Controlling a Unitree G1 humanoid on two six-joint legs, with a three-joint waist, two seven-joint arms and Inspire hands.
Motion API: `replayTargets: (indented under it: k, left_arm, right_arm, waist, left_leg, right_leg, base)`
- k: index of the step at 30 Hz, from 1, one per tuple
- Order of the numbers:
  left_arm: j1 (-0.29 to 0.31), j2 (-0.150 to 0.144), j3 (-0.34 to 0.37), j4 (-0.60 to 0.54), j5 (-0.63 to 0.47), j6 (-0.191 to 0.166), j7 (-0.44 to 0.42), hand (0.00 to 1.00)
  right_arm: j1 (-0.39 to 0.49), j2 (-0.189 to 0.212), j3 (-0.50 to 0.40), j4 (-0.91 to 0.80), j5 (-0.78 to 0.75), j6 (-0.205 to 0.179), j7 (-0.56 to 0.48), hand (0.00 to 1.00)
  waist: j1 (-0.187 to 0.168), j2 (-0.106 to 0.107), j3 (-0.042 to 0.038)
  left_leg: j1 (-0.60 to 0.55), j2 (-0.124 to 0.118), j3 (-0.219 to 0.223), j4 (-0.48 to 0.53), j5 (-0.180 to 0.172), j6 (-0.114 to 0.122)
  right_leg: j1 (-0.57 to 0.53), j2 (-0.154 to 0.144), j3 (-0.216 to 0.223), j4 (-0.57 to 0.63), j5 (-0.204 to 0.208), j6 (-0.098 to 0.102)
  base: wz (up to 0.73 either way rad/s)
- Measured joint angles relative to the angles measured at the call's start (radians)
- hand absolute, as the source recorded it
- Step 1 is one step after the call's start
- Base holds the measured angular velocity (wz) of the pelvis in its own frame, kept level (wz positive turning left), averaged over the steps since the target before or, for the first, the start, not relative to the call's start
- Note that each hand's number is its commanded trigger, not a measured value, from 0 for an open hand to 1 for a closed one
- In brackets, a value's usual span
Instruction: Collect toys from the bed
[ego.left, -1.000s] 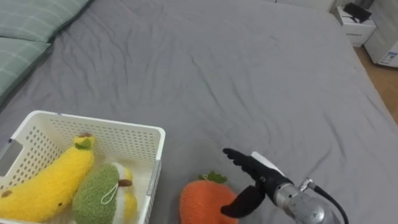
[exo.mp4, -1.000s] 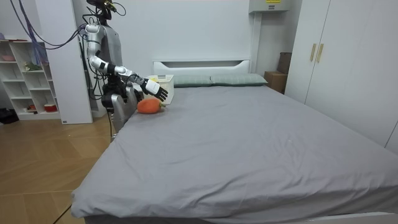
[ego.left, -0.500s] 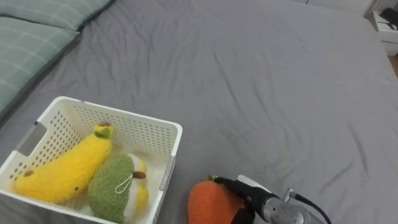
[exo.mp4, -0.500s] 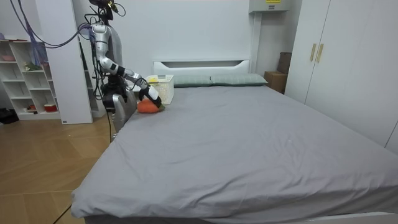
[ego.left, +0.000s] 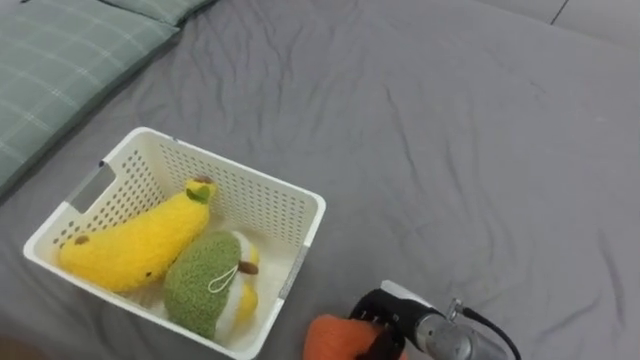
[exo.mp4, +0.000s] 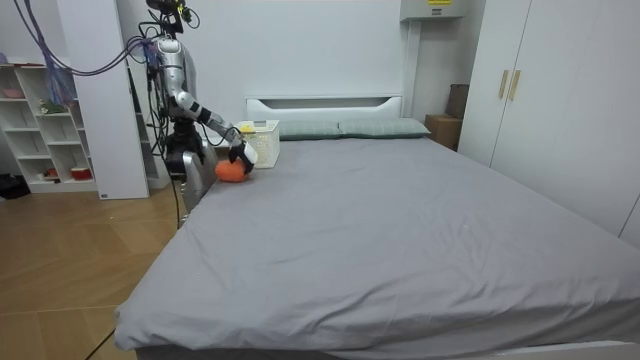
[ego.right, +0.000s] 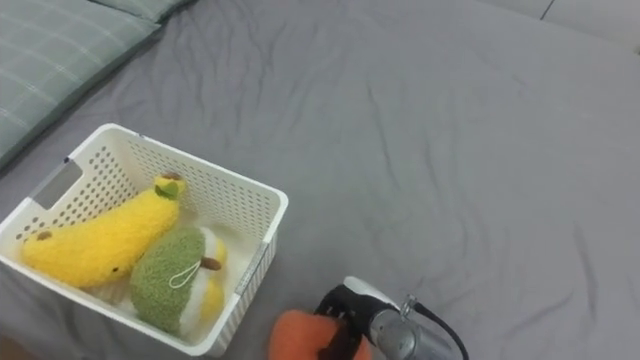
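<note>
Two plush toys are home and dry in the white basket (ego.left: 262, 205): a yellow banana (ego.left: 135, 245) stretched along its length and a green plush fruit (ego.left: 205, 285) snug against it at the near end. That leaves the orange toy (ego.left: 330, 338), and here's the action! It sits on the grey bed (ego.left: 450, 150) just beside the basket's near right corner, right at the bottom of the eye views. The right hand (ego.left: 388, 310) is on it, dark fingers curled over the top and the thumb tucked in low, so the plush is clasped between them. I'd call that a grasp from above, which suits a round, soft thing that squashes rather than slips.

Look at the layout: the basket stands on the mattress near the green checked pillow (ego.left: 60, 60), at the edge where the robot stands. In the room view it is at the bed's side up by the headboard, on the room view's left, arm stretched down to the toy. Everything sits within a short reach, which is surely the point.

Next, by my reckoning, comes a lift and a short carry right, out onto the open bed. Bare basket floor shows beside the green fruit.
</note>
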Motion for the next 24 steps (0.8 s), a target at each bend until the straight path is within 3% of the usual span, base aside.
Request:
replayTargets:
  k: [11, 14, 16, 20, 24]
  left_arm:
    - [0.002, -0.003, 0.040, 0.005, 0.025, 0.006, -0.005, 0.00]
    - [-0.010, -0.001, 0.046, -0.002, 0.022, 0.005, -0.005, 0.00]
    - [-0.010, 0.003, 0.056, -0.007, 0.019, -0.003, -0.005, 0.00]
    - [-0.011, 0.001, 0.121, -0.005, 0.020, -0.027, -0.002, 0.00]
    - [-0.011, 0.004, 0.148, -0.005, 0.020, -0.037, -0.003, 0.00]
  right_arm:
    - [0.000, -0.009, -0.023, 0.014, 0.009, -0.077, -0.099, 1.00]
    - [-0.002, -0.017, -0.061, 0.000, 0.010, -0.084, -0.146, 1.00]
    - [-0.001, -0.043, -0.094, -0.080, 0.009, -0.081, -0.158, 1.00]
    - [0.008, -0.055, -0.209, -0.239, 0.006, -0.095, -0.217, 1.00]
    - [0.011, -0.094, -0.281, -0.404, 0.009, -0.104, -0.255, 1.00]
  waist:
    - [-0.013, 0.000, 0.0001]
    - [-0.039, 0.000, 0.0000]
    - [-0.076, 0.002, 0.0017]
    - [-0.107, 0.007, 0.0020]
    - [-0.150, 0.013, -0.0076]
  left_leg:
    - [-0.011, -0.005, -0.018, 0.026, 0.000, 0.000]
    - [-0.007, -0.007, -0.016, 0.030, -0.001, 0.001]
    - [0.002, -0.008, -0.013, 0.030, -0.001, 0.002]
    - [0.022, -0.003, 0.018, 0.015, -0.002, 0.003]
    - [0.046, 0.001, 0.047, 0.001, -0.002, 0.004]
  right_leg:
    - [0.007, -0.006, -0.008, 0.004, 0.000, 0.000]
    - [0.013, -0.007, -0.005, 0.004, 0.000, 0.000]
    - [0.019, -0.007, 0.000, 0.005, 0.000, 0.000]
    - [0.021, -0.002, 0.037, 0.006, 0.001, 0.001]
    - [0.023, 0.002, 0.067, 0.006, 0.001, 0.002]
  base:
    - [0.05]
    - [0.00]
    - [-0.04]
    - [-0.26]
    - [-0.20]
